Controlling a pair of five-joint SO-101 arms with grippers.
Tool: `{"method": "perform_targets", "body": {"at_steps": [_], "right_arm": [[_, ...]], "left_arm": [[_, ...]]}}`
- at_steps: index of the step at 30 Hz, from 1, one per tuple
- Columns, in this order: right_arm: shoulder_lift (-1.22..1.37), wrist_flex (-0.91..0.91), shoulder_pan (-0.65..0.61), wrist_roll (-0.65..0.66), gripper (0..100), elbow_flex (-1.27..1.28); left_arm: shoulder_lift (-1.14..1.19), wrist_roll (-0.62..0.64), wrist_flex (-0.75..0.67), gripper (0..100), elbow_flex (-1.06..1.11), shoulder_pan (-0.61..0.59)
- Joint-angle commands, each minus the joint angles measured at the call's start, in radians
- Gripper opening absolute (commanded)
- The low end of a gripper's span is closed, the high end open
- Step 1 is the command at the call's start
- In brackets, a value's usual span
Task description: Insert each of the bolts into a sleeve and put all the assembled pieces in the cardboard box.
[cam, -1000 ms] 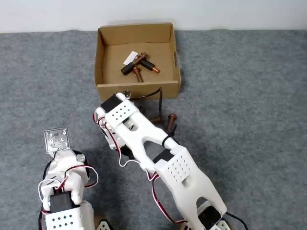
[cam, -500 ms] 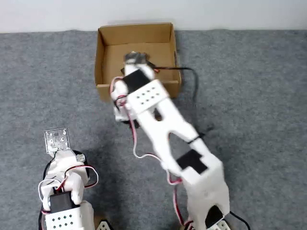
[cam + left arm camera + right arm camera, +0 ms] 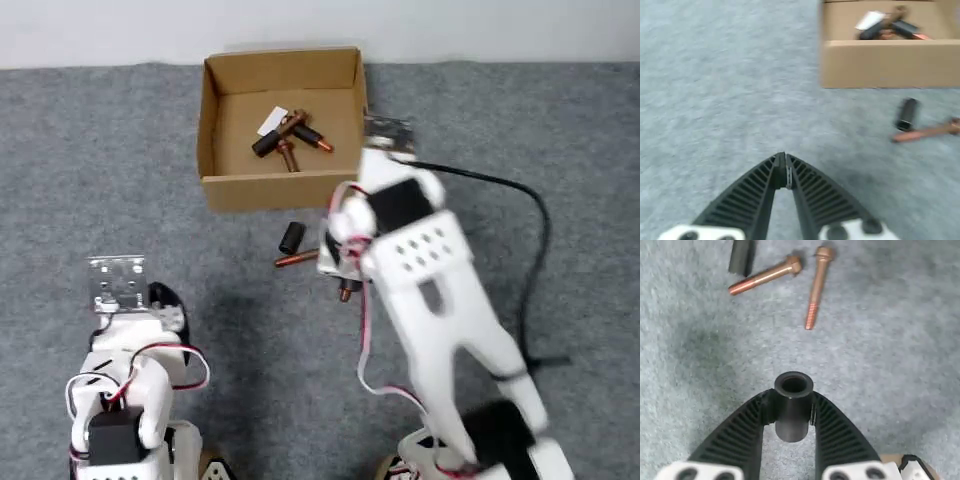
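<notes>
Swung back from over the cardboard box [image 3: 285,190], where it hung half a second ago, my right arm [image 3: 420,250] now stands over the table [image 3: 560,150] just off the box's near right corner. At the near left corner, my left arm [image 3: 130,370] has shifted only slightly.

My right pincer [image 3: 791,402] is clamped on a black sleeve [image 3: 791,426]. Its two ribbed jaws are parted just by the sleeve's width, and the sleeve's open bore faces my wrist camera. My left pincer [image 3: 785,167] grips nothing, its jaw tips pressed together above bare grey table.

The box sits at the far edge of the table, about midway along it, and several assembled pieces [image 3: 288,135] lie in a loose cluster on its floor.

Three loose parts lie on the table before the box's near wall. A second sleeve [image 3: 291,238] lies closest to the wall. A copper-coloured bolt [image 3: 297,260] lies just on the near side of that sleeve, its head pointing toward the right edge. The other bolt [image 3: 346,291] lies beside it toward the right edge, partly under my right arm. In my right wrist view the two bolt heads are close together but not touching.
</notes>
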Motion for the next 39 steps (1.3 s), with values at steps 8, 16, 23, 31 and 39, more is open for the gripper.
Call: {"method": "perform_targets", "body": {"at_steps": [8,16,23,31,39], "right_arm": [[-0.409,0.031,0.234,-0.015,0.8,0.250],[-0.676,0.031,0.364,-0.012,0.8,0.436],[-0.839,0.031,0.460,-0.012,0.8,0.534],[-0.920,0.031,0.518,-0.012,0.8,0.551],[-0.926,0.031,0.518,-0.015,0.8,0.551]], "left_arm": [[0.057,0.006,0.075,1,-0.125,0.164],[0.537,0.006,0.084,1,-0.446,0.178],[0.907,0.003,0.133,1,-0.748,0.273],[1.336,-0.336,0.233,1,-1.009,0.351],[1.712,-0.628,0.313,1,-1.351,0.382]]}}
